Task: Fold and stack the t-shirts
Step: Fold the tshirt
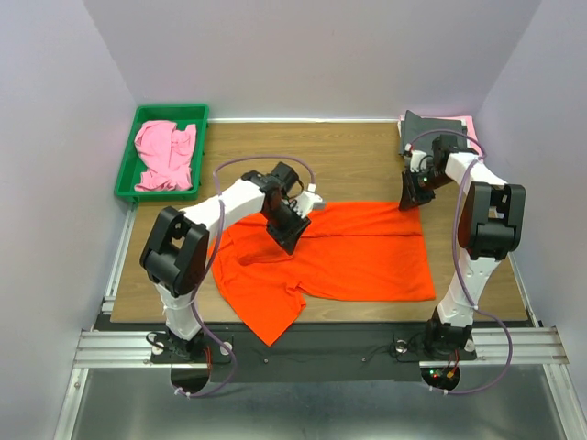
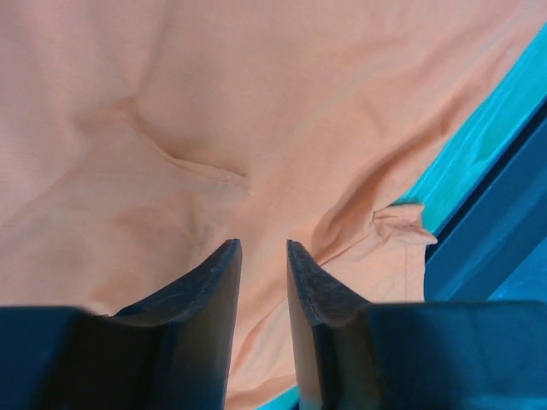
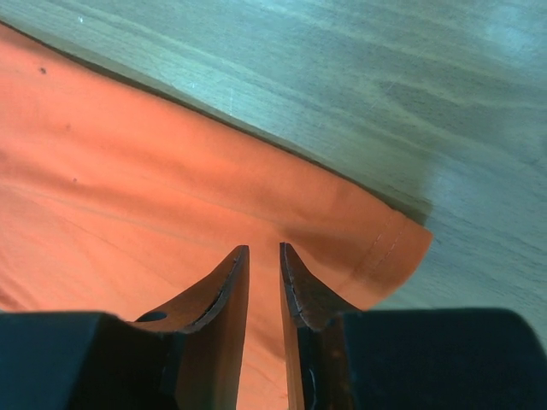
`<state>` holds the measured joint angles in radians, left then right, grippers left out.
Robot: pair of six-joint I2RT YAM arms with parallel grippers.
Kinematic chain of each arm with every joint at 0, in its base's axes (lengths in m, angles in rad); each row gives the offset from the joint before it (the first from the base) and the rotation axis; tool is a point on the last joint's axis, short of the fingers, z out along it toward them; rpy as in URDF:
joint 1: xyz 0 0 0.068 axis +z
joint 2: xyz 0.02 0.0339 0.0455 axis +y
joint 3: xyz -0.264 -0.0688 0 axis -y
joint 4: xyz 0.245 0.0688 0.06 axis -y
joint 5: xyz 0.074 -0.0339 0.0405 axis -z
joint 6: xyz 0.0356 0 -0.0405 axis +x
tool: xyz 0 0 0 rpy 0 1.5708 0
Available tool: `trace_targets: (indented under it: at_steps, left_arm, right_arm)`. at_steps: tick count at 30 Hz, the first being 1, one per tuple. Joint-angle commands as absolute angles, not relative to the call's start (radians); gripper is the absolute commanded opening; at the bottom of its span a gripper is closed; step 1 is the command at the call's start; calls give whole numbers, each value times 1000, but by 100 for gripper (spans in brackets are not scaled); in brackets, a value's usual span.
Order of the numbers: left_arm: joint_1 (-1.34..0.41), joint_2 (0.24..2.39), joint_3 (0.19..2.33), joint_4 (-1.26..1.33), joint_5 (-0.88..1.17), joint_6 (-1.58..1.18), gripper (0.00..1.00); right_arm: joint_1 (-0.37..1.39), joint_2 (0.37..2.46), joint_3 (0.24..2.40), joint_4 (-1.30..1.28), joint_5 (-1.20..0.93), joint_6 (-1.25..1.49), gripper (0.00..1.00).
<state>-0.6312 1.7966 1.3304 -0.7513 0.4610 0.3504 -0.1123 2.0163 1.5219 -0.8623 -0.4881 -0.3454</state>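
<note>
The bright orange t-shirt [image 1: 358, 252] lies spread across the table's middle, its left part rumpled and reaching the near edge. My left gripper [image 1: 286, 231] is low over its left part. The left wrist view shows the jaws [image 2: 263, 248] a narrow gap apart, with pale orange cloth [image 2: 282, 102] under and between them. My right gripper [image 1: 410, 198] is at the shirt's far right corner. Its jaws [image 3: 263, 250] are also a narrow gap apart over the hemmed corner [image 3: 389, 248]. A pink t-shirt [image 1: 165, 154] lies crumpled in the tray. A dark grey t-shirt [image 1: 429, 126] lies folded at the back right.
The green plastic tray [image 1: 127, 170] stands at the back left corner. A pink cloth edge [image 1: 466, 122] shows under the dark grey shirt. Bare wood [image 1: 358, 160] lies behind the orange shirt. The table's near edge [image 1: 367, 321] runs under the orange shirt's left part.
</note>
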Motion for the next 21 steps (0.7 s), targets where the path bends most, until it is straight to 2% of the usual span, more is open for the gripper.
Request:
trace_targets:
  at_steps: [1, 5, 10, 15, 21]
  left_arm:
    - [-481, 1709, 1483, -778, 522, 385, 48]
    - [-275, 1756, 1595, -764, 468, 399, 55]
    - [-80, 1911, 1736, -747, 391, 399, 57]
    - [20, 2016, 1824, -753, 403, 361, 61]
    - [34, 2039, 1747, -713, 407, 328, 61]
  right_arm:
    - [-110, 1988, 1584, -845, -476, -359, 27]
    - [-110, 2002, 1646, -845, -462, -348, 33]
    - [-110, 2048, 1733, -845, -427, -334, 41]
    - [-110, 2078, 1752, -842, -382, -344, 45]
    - [-110, 2127, 1741, -827, -362, -350, 47]
